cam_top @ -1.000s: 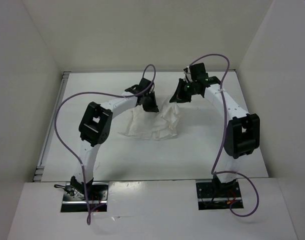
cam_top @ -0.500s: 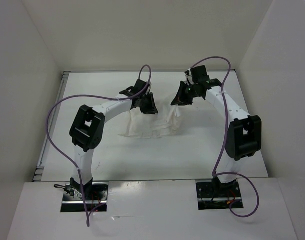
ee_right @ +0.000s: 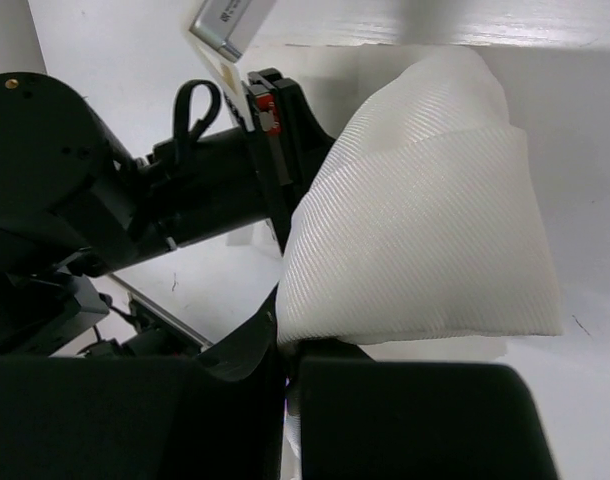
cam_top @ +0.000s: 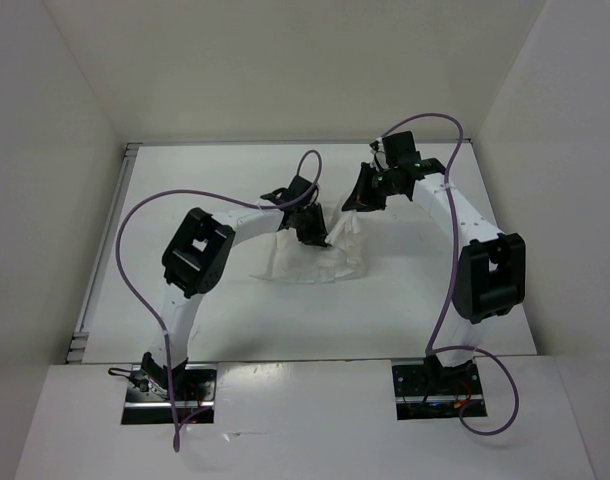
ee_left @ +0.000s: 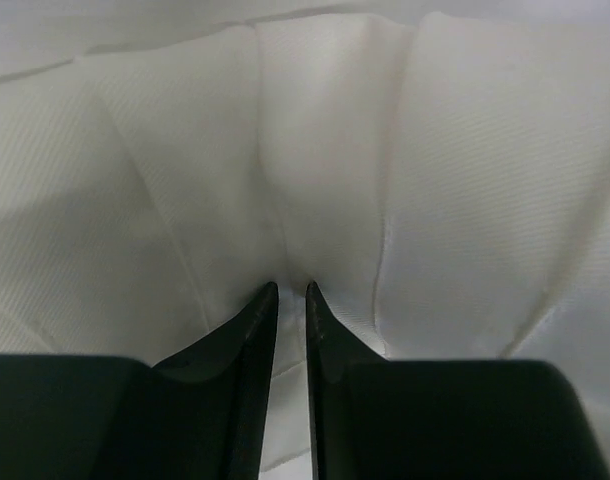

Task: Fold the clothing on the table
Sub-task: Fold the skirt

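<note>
The left claw [ee_left: 289,292] had shifted inward across the clothing [cam_top: 310,265], grip unclear; the right claw [cam_top: 355,202] stayed clamped on its lifted corner mid-fold.

White table [cam_top: 205,180], pleated white clothing [cam_top: 303,262] lying mid-table

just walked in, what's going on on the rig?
Two arms are folding the clothing, a white pleated garment on the table. The right gripper is shut on its far right corner, holding that part lifted. The left gripper is down on the pleats near the middle, fingers a narrow slit apart; whether it pinches cloth is unclear. The garment lies rumpled, not folded neatly.
</note>
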Tool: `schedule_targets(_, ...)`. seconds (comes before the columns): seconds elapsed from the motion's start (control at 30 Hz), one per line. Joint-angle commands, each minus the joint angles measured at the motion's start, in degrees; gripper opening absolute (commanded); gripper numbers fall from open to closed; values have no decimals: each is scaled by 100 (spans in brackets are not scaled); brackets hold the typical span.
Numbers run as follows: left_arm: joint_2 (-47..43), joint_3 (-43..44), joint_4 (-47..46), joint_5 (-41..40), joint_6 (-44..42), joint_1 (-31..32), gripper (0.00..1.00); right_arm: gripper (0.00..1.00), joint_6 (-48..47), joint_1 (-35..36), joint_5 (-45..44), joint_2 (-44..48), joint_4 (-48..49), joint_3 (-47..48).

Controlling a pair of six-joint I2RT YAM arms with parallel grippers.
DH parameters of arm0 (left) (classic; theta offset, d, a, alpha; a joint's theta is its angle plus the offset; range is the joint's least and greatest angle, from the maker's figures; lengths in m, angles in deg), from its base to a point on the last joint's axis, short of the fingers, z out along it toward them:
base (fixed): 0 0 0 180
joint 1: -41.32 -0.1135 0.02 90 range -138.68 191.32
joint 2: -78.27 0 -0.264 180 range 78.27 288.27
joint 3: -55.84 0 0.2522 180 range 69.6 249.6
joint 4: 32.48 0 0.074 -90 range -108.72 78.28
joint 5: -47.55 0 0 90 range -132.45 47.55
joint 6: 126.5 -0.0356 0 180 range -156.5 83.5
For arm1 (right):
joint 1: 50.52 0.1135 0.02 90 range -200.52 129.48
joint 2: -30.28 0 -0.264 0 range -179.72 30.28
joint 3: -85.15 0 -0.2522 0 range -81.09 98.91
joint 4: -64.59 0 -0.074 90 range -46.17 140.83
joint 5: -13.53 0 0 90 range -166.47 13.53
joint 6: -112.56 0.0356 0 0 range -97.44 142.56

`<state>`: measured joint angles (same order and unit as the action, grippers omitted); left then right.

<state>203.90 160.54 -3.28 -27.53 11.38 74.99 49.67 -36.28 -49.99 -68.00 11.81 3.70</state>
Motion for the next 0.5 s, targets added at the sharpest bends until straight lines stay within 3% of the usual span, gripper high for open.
schedule_targets(0.0,279,144,196,46,64,61,24,0,-39,-27,235,353,194,81)
schedule_targets(0.2,60,91,11,407,231,113,24,0,-39,-27,235,301,194,134)
schedule_targets(0.47,-1724,-427,705,-164,-24,-527,35,0,-224,-79,235,301,141,81)
